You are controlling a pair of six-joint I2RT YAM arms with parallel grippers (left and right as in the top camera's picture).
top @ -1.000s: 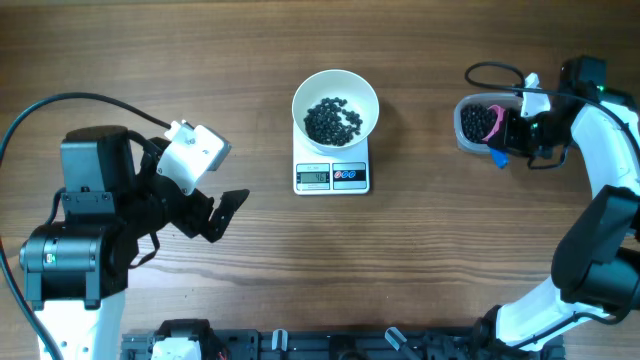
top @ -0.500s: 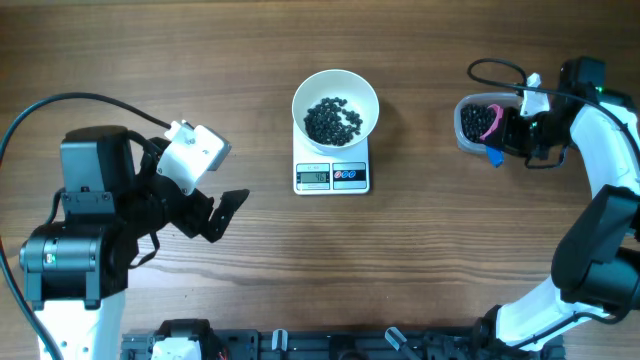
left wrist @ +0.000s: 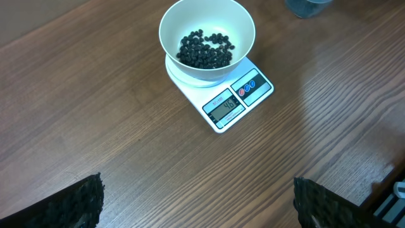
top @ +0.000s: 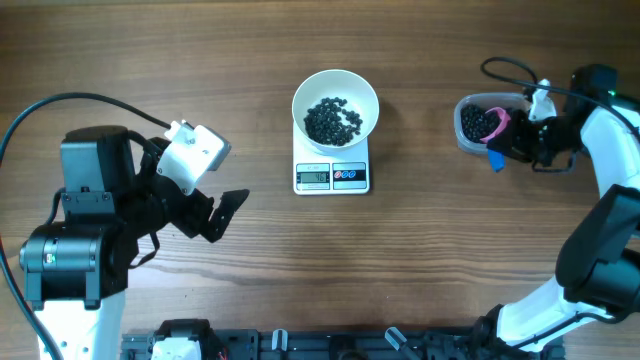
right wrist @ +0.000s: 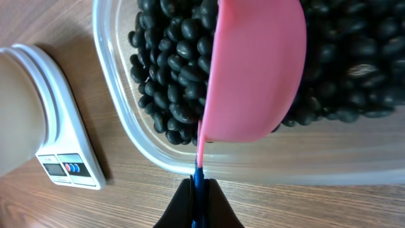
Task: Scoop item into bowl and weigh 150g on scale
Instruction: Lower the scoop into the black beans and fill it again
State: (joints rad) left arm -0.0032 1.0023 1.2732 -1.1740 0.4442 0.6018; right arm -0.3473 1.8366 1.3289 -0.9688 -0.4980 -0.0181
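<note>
While some small round black beads point(top: 333, 121) already lay in the shiny white round bowl point(top: 336, 80) on the small white scale point(top: 332, 177), the right gripper point(right wrist: 199, 197) was pinched tight on the pink plastic scoop point(right wrist: 253, 69), which dipped into the clear plastic tub point(right wrist: 145, 142) of beads. The left gripper point(top: 222, 212) was wide open and held nothing. More scoops seemed needed.

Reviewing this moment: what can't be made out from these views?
Scoop contents: right wrist view shows only its pink outside; overhead it is too small.
Left gripper: mostly cut off by the left wrist view's bottom edge.
Tub far rim: beyond the right wrist view's top edge.
</note>
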